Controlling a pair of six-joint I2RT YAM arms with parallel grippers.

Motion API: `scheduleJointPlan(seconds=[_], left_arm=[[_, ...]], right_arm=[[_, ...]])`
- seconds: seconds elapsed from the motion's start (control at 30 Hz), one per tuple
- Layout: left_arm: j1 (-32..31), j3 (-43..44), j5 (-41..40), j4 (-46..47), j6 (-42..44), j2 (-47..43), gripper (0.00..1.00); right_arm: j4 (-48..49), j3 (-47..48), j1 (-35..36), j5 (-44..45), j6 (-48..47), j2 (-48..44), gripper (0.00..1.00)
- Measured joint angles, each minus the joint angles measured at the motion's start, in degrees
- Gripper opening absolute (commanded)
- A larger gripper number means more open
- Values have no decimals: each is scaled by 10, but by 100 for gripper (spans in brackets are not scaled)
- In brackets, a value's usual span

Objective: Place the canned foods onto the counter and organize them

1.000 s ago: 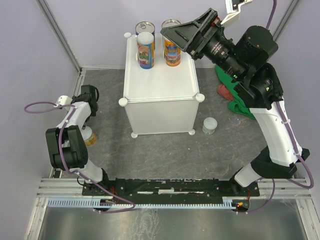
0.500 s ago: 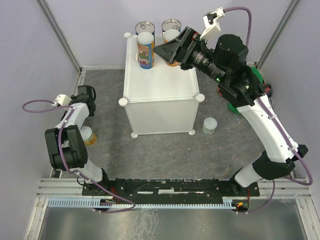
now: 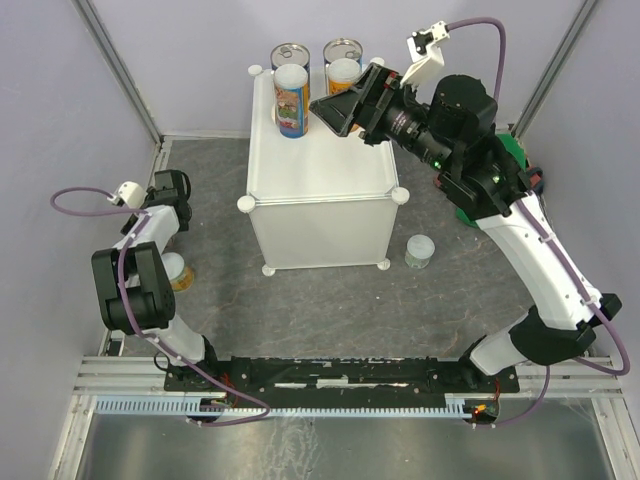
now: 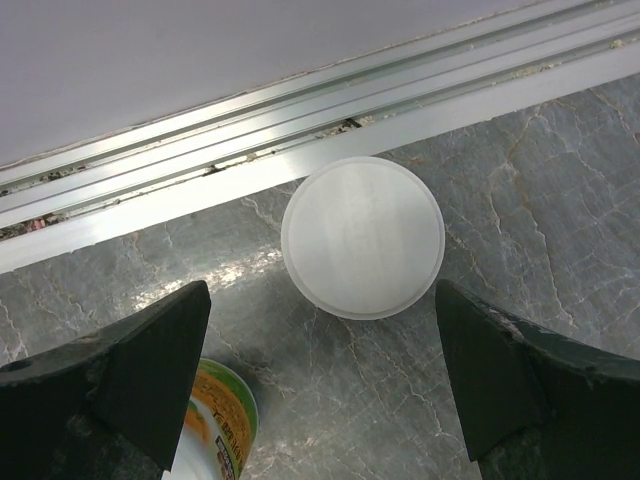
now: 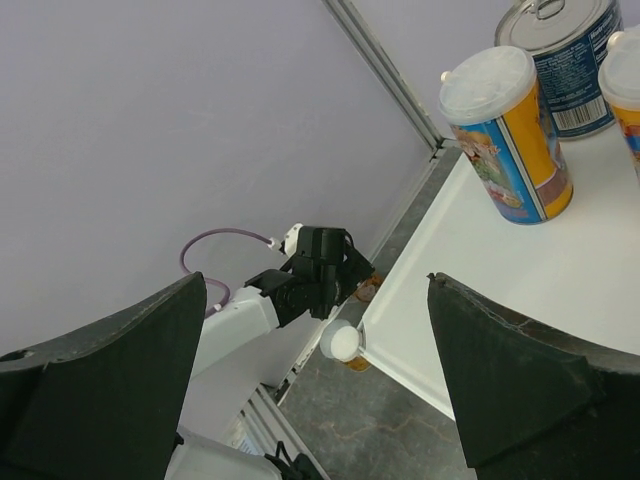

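Standing nearest: the two arm bases sat on a black mounting rail [image 3: 340,372] at the near edge.
Floor [image 3: 330,310]: grey and marbled, it ran under everything to the back wall.
Walls [image 3: 60,120]: pale lilac on three sides, with aluminium framing [image 4: 150,200] along their foot.
Left claw [image 4: 320,287]: fingers spread wide and holding nothing, it pointed down at the floor close to the left wall's framing.
White-lidded can [image 4: 362,237]: upright on the floor and seen lid-on from the left wrist, it lay ahead of the gap between the spread fingers, clear of both.
Yellow-labelled can [image 4: 220,420]: it stood on the floor just beside one finger of the left claw; whether they touched could not be told.
Pale green can [image 3: 419,250]: it sat on the floor just beside the near right corner of the surface, well apart from both claws.
Surface [image 3: 320,165]: a white boxy cabinet with a flat top and a round knob [image 3: 400,194] at each corner, it stood mid-floor.
Right claw [image 3: 340,105]: fingers wide apart and empty, it hung over the far right part of the top.
Colourful can [image 3: 291,100]: upright at the far left of the top, it stood near the right claw but apart from it.
Orange can [image 3: 343,72]: upright on the top, it was partly hidden behind the right claw.
Blue-labelled can [image 3: 291,52]: it stood at the back edge, with a second blue-labelled can [image 3: 343,47] beside it.
Green cloth [image 3: 515,150]: it lay to the right of the surface, mostly hidden by the right arm.
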Motion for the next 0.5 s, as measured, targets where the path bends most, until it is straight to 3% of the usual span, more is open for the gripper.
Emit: scheduleJointPlan(seconds=[0.5], left_arm=[[8, -29, 45, 112, 49, 21, 99]], right_arm=[[-19, -9, 0, 12, -37, -2, 99]])
